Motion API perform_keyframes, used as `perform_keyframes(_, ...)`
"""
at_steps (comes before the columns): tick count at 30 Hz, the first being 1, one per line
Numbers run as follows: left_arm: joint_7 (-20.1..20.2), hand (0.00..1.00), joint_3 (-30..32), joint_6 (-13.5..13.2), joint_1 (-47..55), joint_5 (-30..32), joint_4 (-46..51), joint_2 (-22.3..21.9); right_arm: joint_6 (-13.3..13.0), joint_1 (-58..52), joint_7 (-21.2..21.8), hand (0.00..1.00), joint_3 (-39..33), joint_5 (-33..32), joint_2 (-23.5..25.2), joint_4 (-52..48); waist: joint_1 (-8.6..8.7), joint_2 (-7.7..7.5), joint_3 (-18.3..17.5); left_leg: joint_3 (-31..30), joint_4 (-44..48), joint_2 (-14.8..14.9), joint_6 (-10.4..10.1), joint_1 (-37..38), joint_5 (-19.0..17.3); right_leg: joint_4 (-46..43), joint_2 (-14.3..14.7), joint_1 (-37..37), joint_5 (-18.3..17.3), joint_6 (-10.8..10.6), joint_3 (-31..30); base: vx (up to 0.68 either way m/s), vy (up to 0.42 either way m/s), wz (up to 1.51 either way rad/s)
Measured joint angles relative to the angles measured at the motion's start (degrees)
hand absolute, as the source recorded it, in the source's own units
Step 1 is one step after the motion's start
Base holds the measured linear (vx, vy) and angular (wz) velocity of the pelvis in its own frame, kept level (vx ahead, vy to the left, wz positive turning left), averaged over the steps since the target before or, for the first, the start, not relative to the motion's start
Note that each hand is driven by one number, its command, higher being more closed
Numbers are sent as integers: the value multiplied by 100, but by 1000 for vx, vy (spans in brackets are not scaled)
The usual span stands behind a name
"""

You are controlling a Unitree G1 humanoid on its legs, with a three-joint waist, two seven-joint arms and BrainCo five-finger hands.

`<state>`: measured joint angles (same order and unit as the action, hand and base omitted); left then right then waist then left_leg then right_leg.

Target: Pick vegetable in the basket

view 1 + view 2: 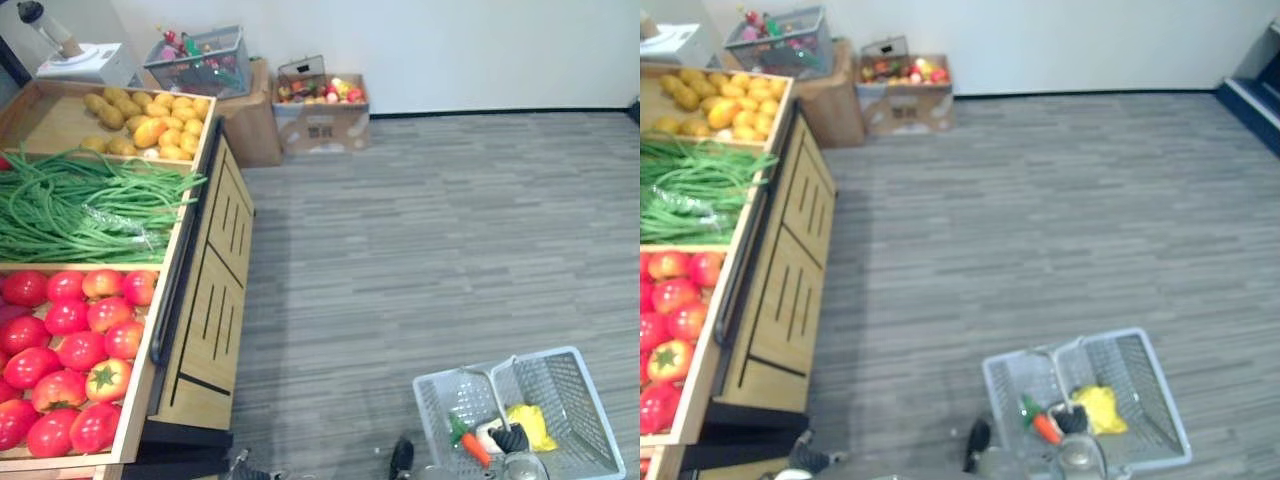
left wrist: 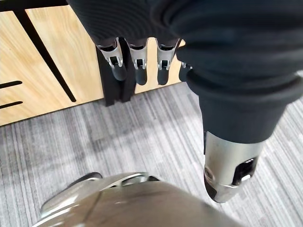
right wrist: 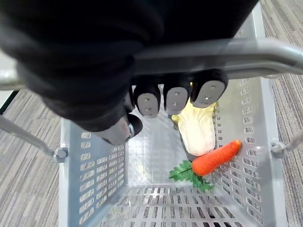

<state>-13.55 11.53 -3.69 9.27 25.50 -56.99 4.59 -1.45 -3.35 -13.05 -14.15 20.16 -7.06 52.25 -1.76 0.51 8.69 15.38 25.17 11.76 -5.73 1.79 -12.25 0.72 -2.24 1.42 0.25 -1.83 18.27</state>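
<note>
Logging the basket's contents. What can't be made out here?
Cabbage: right wrist view, one end hidden behind right hand curled on the basket handle.
Cardboard box's contents: left eye view, too small to name.
Tomatoes: left eye view, cut off by the left edge.

— By the wall?
— Open cardboard box [image 1: 320,128] on grey floor [image 1: 450,230]; beside it a second box [image 1: 250,125] carrying a wire crate [image 1: 197,62].
— Left?
— Wooden vegetable stand [image 1: 212,310], black-slotted side panels.

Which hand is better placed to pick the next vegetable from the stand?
Left. The left hand hangs open and free beside the stand; the right hand is curled round the basket handle.
</note>
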Motion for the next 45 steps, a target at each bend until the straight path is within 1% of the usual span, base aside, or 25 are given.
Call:
perform_keyframes(2, -4, 0, -81, 0, -18, -4, 2, -29, 0, -72, -10, 100, -10, -18, -115, 1, 2, 185, 2, -83, 780, 223, 6, -247, 39, 55, 129, -188, -39, 56, -22, 53, -38, -10)
perform_keyframes(3, -5, 0, -99, 3, -27, -4, 2, -42, 0, -88, -11, 100, -31, -26, -142, 1, 3, 178, 8, -113, 947, 243, 22, -314, 104, 67, 131, -217, -44, 64, -35, 80, 11, -13)
perform_keyframes(4, -3, 0, -114, 2, -55, -3, 0, -65, -1, -121, -15, 100, -84, -34, -183, 0, -7, 164, 9, -219, 1106, 167, 31, -440, 145, 107, 58, -276, -45, 68, -129, 97, 51, -16)
perform_keyframes(5, 0, 0, -115, 5, -56, -3, -1, -109, -1, -118, -16, 100, -120, -35, -228, -7, 9, 166, -7, -272, 770, 6, 13, -440, 11, 101, -63, -259, -43, 64, -196, 107, 83, -18)
perform_keyframes(6, -2, 0, -114, 5, -60, -2, 1, -111, -1, -121, -21, 100, -134, -36, -245, -8, 13, 165, -6, -332, 512, -78, -1, -446, -33, 102, -120, -250, -36, 53, -226, 85, 111, -21)
perform_keyframes(7, -5, 0, -115, 6, -50, -2, -1, -119, -1, -125, -21, 100, -172, -38, -273, -4, 5, 164, -6, -403, -133, -221, -16, -443, -34, 101, -234, -223, -17, 23, -305, 49, 106, -17)
perform_keyframes(8, -5, 0, -113, 8, -36, -1, -2, -125, -1, -120, -21, 100, -185, -38, -280, -6, 6, 164, -6, -428, -476, -272, -42, -446, -12, 96, -275, -205, -4, 2, -341, 39, 135, -30)
perform_keyframes(9, -15, 0, -108, 9, -11, -3, -1, -140, -1, -115, -22, 100, -190, -43, -299, -6, -1, 173, -11, -559, -1142, -365, -38, -449, 58, 81, -329, -158, 54, -87, -461, 43, 171, -45)
perform_keyframes(10, -55, 0, -82, 11, -3, -5, 0, -182, -1, -128, -23, 100, -190, -44, -325, -5, -6, 214, -28, -687, -1647, -402, -90, -449, 266, 88, -323, -104, 100, -162, -581, 46, 193, -55)
perform_keyframes(11, -92, 0, -74, 12, 4, -5, 0, -206, -2, -119, -23, 100, -188, -43, -334, -5, -10, 253, -33, -701, -1802, -381, -124, -458, 423, 97, -291, -80, 121, -202, -647, 66, 233, -81)
perform_keyframes(12, -126, 0, -28, 7, 9, -18, -15, -244, -3, -77, -22, 100, -167, -42, -317, 20, -39, 281, -17, -615, -1837, -315, -68, -426, 696, 145, -251, -80, 172, -279, -846, 84, 223, -83)
perform_keyframes(13, -142, 0, 2, 44, -15, -20, -11, -210, -28, -119, -18, 100, -110, -42, -220, -17, -1, 182, -66, -449, -1897, -439, -23, -327, 650, 232, -370, -121, 240, -372, -974, 96, 214, -70)
perform_keyframes(14, -141, 0, 8, 48, -31, -20, -13, -169, -40, -137, -19, 100, -116, -42, -153, -24, 12, 109, -79, -373, -1926, -491, 8, -285, 633, 249, -432, -136, 276, -385, -1020, 89, 186, -49)
perform_keyframes(15, -142, 0, 11, 47, -57, -25, -16, -107, -62, -210, -24, 100, -119, -44, -53, -29, 16, -9, -98, -205, -2001, -581, 73, -197, 597, 267, -523, -126, 317, -437, -1143, 84, 193, -45)
perform_keyframes(16, -142, 0, 20, 49, -53, -48, -19, -73, -62, -271, -25, 100, -123, -49, 31, -22, 5, -89, -141, -79, -2060, -674, 123, -116, 576, 278, -597, -99, 330, -457, -1270, 83, 190, -49)
perform_keyframes(19, -146, 0, 36, 48, -74, -47, -105, -34, -60, -372, -17, 100, -126, -101, 158, 55, 9, -169, -192, 146, -2220, -829, 160, 53, 558, 311, -692, -83, 369, -521, -1418, 89, 131, -35)
perform_keyframes(22, -142, 0, 166, 49, -94, -50, -228, -56, -124, -459, -6, 100, -172, -107, 200, 287, 31, -165, -205, 201, -2314, -871, 174, 201, 549, 309, -713, -153, 372, -525, -1397, 56, 52, -14)
perform_keyframes(25, -101, 0, 339, 41, -70, -137, -242, -102, -181, -560, 109, 100, -452, -343, 267, 487, 19, -164, -289, 211, -2349, -830, 173, 293, 549, 306, -664, -207, 370, -525, -1372, 33, -14, -4)
perform_keyframes(29, 88, 0, 531, -10, -16, -906, -317, -163, -190, -586, 277, 100, -735, -681, 269, 735, 13, -153, -318, 256, -2463, -806, 182, 454, 556, 301, -616, -277, 314, -524, -1375, -35, -43, -9)
perform_keyframes(31, 204, 0, 660, -23, 54, -1218, -409, -189, -183, -699, 382, 100, -880, -794, 287, 841, 15, -140, -449, 252, -2587, -816, 216, 511, 616, 295, -604, -271, 300, -510, -1363, -65, -38, -1)
perform_keyframes(32, 279, 0, 684, -42, 111, -1387, -416, -195, -185, -758, 410, 100, -1028, -902, 309, 943, 17, -182, -479, 227, -2670, -828, 228, 558, 660, 272, -605, -267, 269, -513, -1334, -58, -32, 6)
perform_keyframes(35, 344, 0, 686, -78, 192, -1558, -461, -197, -171, -920, 474, 100, -1269, -960, 363, 1075, 70, -166, -628, 92, -2793, -858, 234, 571, 737, 240, -633, -286, 220, -491, -1191, -37, -22, 24)
perform_keyframes(40, 444, 0, 682, -79, 190, -2091, -645, -155, -161, -915, 486, 100, -1462, -1169, 452, 1316, 110, -184, -645, -32, -3028, -913, 220, 637, 887, 311, -666, -346, 222, -498, -1073, -46, -12, 12)
perform_keyframes(43, 506, 0, 657, -80, 188, -2237, -707, -119, -159, -898, 485, 100, -1467, -1396, 477, 1404, 119, -208, -665, -43, -3043, -916, 217, 643, 894, 329, -669, -362, 232, -510, -1056, -11, -3, 3)
perform_keyframes(45, 512, 0, 626, -81, 176, -2295, -796, -97, -158, -895, 485, 100, -1469, -1418, 485, 1424, 133, -208, -669, -40, -3047, -917, 215, 641, 892, 358, -666, -365, 261, -550, -1059, 0, 0, 0)
